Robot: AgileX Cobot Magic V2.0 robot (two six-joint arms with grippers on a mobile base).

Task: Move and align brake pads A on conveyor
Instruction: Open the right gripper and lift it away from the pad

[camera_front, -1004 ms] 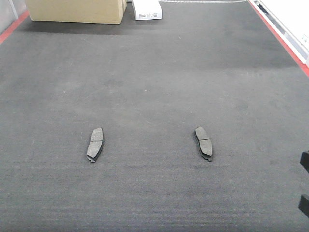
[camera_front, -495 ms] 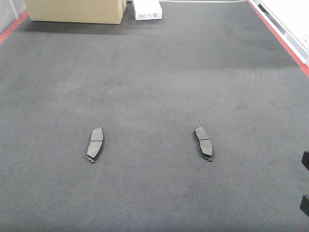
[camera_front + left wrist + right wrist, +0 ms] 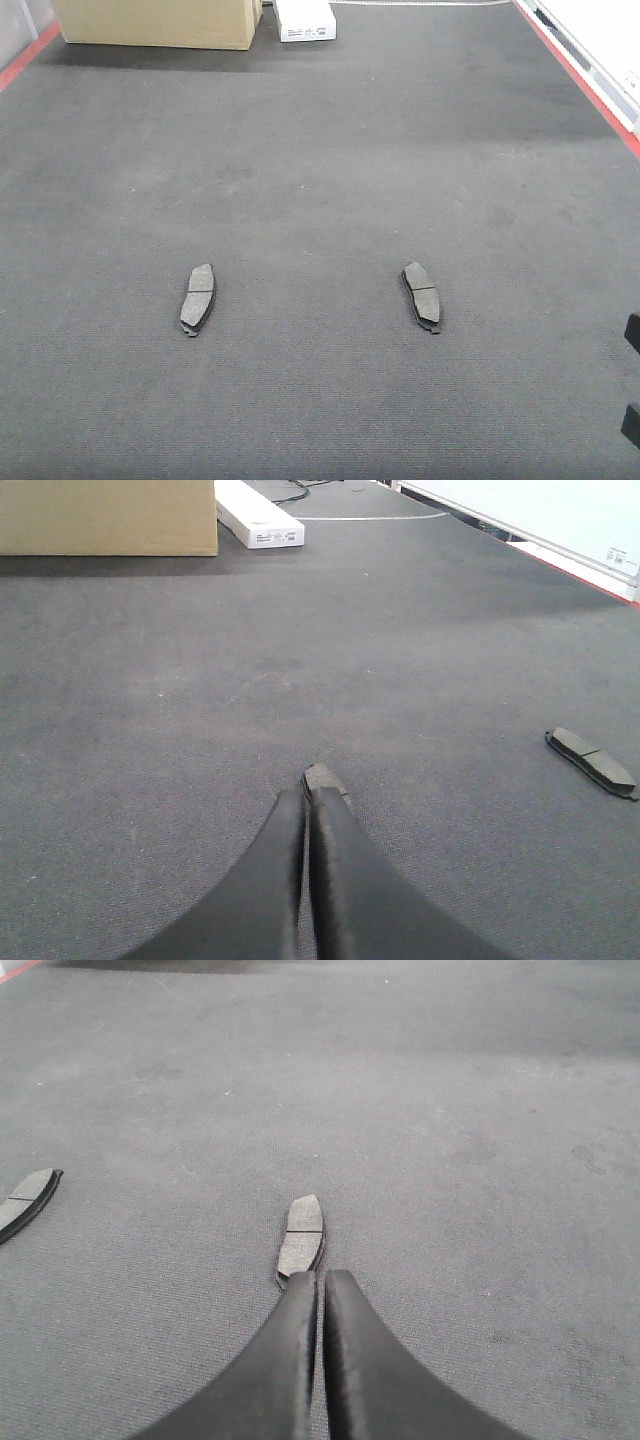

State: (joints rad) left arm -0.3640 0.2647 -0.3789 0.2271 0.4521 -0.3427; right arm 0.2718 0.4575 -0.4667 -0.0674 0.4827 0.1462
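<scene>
Almost nothing has changed over the last second; the two brake pads A in sight, the left pad [image 3: 197, 298] and the right pad [image 3: 421, 296], lie exactly where they lay in both earlier front views, flat on the bench [image 3: 320, 150], the charcoal felt belt with a red strip [image 3: 575, 70] at its edge. They are well apart and lean opposite ways, so they are not yet aligned; no further pads show in any view. The one possible difference is the pair of dark shapes [image 3: 633, 330] at the right border, which may have slipped a shade further out of frame, though so little of them shows that I would not swear to it.

The left pincer [image 3: 308, 798] is clenched on nothing, its fingers pressed together, with one pad's tip [image 3: 322, 778] showing just past them; the right pincer [image 3: 320, 1280] is likewise clenched and empty, pointed at its pad [image 3: 302, 1236]. Only the right pincer's fingers appear in the front view, at its right border, so I judge both are short of the pads; the moving has not begun and each must open before gripping.
</scene>
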